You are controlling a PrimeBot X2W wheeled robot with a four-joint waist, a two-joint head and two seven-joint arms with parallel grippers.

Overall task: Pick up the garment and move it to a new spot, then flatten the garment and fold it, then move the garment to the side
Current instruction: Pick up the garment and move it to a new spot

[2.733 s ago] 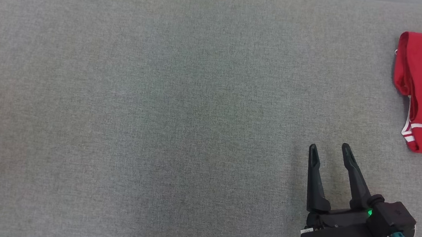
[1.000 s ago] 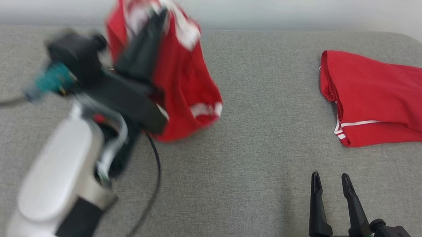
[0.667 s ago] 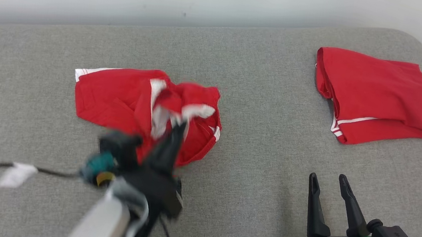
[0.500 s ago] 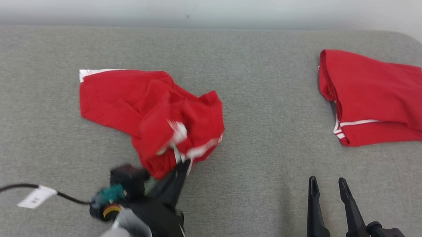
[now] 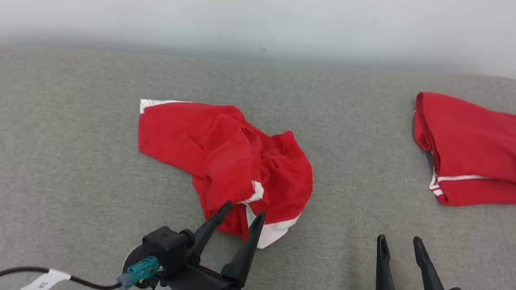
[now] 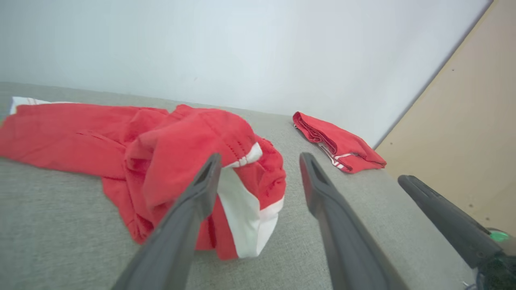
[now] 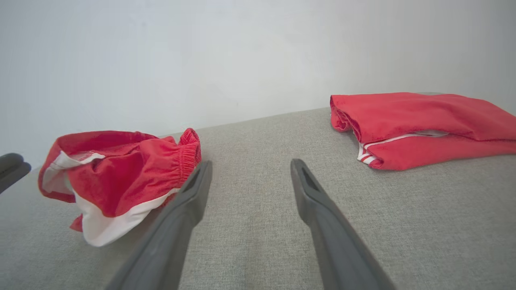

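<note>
Left gripper lets go: a second ago it is clamped on the red shorts and swinging them through the air, now its jaws stand wide and nothing is held. The shorts lie in a crumpled heap mid-way across the grey fabric-covered bench, well apart from the folded red shorts at the far right. In the left wrist view the left gripper sits right at the near edge of the heap, one finger overlapping the white hem panel; we can't tell if it touches the cloth. Right gripper is unchanged, jaws wide, empty, parked near the front edge of the bench; from its own wrist view the heap is off to one side and the folded pair to the other. The head camera has also shifted between frames, so we don't read the folded pair as moved. We judge the pick-and-relocate step done and flattening next. One leg already lies fairly flat to the left with its white cuff showing; the waistband side is bunched and folded over itself. We likely need both grippers on opposite edges to pull it out. The tagged cable trails by the left wrist, clear of the cloth.
</note>
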